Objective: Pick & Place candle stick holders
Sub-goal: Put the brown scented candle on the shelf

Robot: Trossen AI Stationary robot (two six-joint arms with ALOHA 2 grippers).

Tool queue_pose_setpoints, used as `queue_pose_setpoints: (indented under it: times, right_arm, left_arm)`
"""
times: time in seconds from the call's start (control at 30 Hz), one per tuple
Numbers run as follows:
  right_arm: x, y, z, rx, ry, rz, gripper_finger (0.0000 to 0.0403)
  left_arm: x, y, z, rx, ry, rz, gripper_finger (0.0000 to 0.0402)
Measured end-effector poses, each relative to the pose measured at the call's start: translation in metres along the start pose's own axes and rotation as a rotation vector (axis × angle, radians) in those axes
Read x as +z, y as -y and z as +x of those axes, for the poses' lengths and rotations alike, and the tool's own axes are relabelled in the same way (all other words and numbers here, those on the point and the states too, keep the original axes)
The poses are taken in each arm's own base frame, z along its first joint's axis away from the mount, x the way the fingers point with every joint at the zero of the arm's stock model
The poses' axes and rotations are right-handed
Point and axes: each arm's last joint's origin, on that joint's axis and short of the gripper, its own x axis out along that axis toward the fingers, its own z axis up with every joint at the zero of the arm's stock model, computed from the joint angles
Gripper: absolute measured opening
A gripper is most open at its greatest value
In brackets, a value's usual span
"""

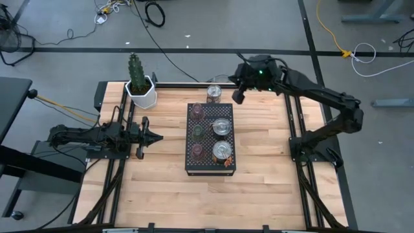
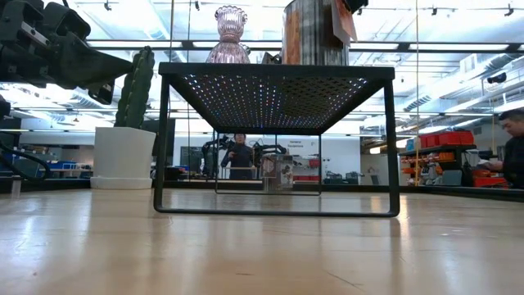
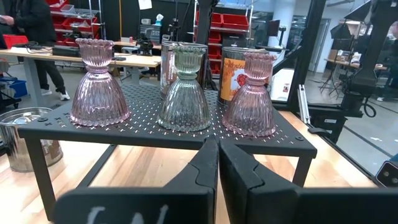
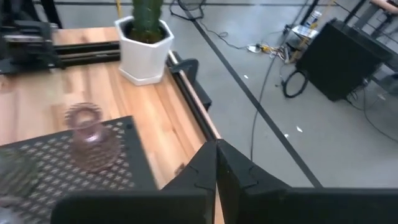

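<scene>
The silver can [image 1: 214, 93] on the table, just off the rack's [image 1: 208, 167] far edge, stood nearest the right gripper [image 1: 238, 96], clenched empty above it; the left gripper [image 1: 155, 136], clenched too, waited off the rack's left edge.

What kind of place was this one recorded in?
Probably an industrial lab or workshop, not a home: red storage bins on shelving behind the table, cables across a bare grey floor, and a person at a workbench in the open hall.

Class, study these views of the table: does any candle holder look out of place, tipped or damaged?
No holder stands apart: a silvery can sits on the bare table just beyond the far edge of the black perforated stand, while the pink and green holders and two other cans stand upright on it. Nothing looks tipped or broken.
</scene>
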Motion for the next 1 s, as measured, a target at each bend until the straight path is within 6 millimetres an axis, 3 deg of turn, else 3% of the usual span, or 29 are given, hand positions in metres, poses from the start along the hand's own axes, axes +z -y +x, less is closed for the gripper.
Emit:
queue_pose_setpoints:
  times: [0.27,0.63,1.0]
  right_arm:
    - [-0.011,0.031,0.025,-0.011,-0.073,0.055,0.0011]
    - [-0.029,0.082,0.031,-0.027,-0.103,0.128,0.0011]
    - [-0.028,0.097,0.030,-0.079,-0.050,0.174,0.0011]
  left_arm:
    - [0.000,0.000,0.000,0.000,0.000,0.000,0.0018]
    - [0.000,0.000,0.000,0.000,0.000,0.000,0.0018]
    - [0.000,0.000,0.000,0.000,0.000,0.000,0.0018]
